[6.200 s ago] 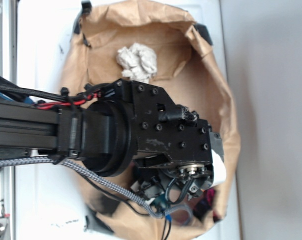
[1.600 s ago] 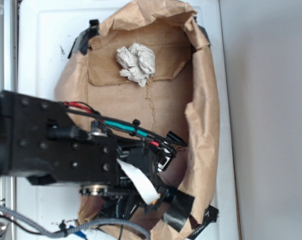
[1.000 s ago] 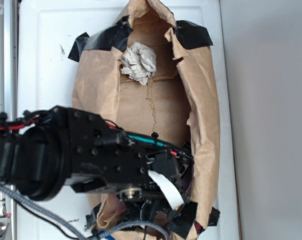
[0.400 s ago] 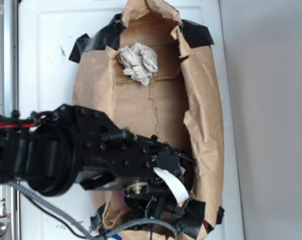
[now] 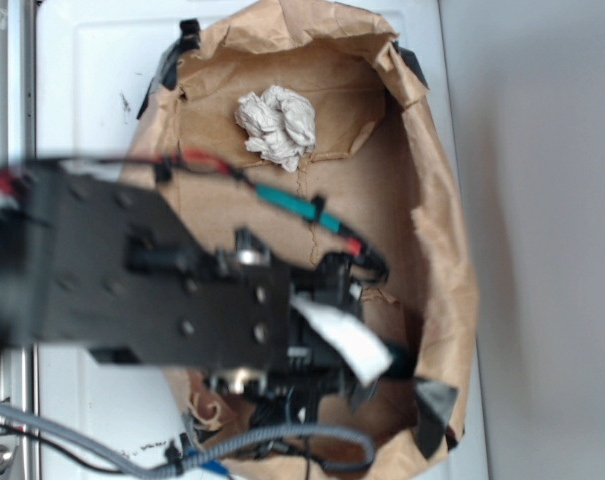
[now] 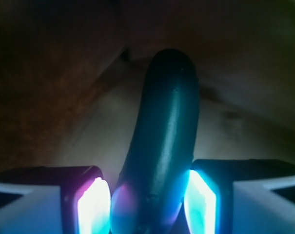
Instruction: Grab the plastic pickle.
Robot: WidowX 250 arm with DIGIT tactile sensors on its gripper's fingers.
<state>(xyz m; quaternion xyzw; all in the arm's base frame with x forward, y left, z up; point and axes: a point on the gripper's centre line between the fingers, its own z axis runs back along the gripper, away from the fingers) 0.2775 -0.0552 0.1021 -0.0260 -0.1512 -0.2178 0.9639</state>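
My jaws [image 6: 149, 204] pinch the plastic pickle [image 6: 164, 141] near its close end; it looks glossy, rigid, light and probably slippery, so a mid-body hold would suit better.

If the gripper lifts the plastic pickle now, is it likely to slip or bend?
The plastic pickle looks glossy and rounded, so it may slip or swivel between the gripper pads. It looks rigid, so it probably will not bend. Set down, it would likely roll.
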